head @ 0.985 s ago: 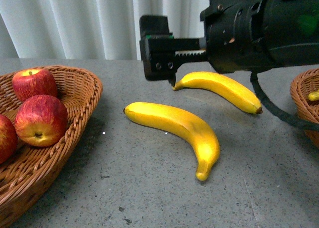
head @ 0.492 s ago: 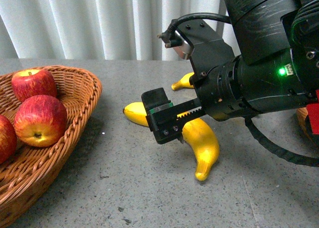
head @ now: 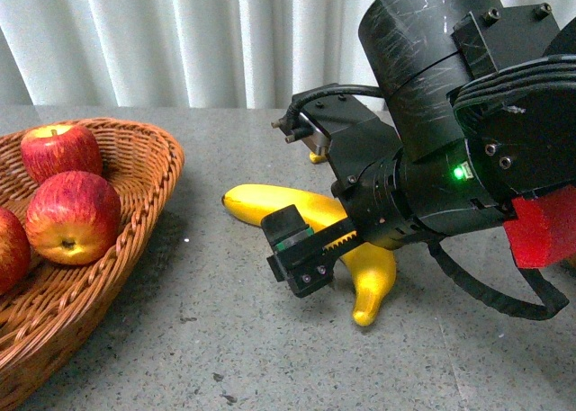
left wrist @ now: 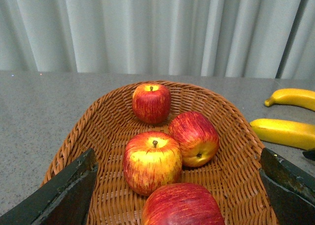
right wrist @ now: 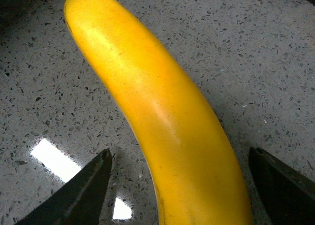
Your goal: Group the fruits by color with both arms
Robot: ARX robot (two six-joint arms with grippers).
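Observation:
A yellow banana (head: 256,203) lies on the grey table, and my right gripper (head: 310,260) is low over its middle, open. In the right wrist view the banana (right wrist: 162,121) runs between the two spread fingers (right wrist: 74,190), which do not touch it. A second banana's tip (head: 317,157) peeks out behind the arm. Several red apples (head: 74,216) sit in the woven basket (head: 144,159) on the left. My left gripper (left wrist: 177,176) is open above those apples (left wrist: 151,161) and holds nothing. Both bananas show in the left wrist view (left wrist: 283,132).
The right arm's bulky black body (head: 432,114) and cable cover the right half of the table. A white curtain (head: 162,42) hangs behind the table. Bare table (head: 225,339) lies in front of the banana and beside the basket.
My right gripper has moved down to straddle the near banana. The apples and basket have not moved.

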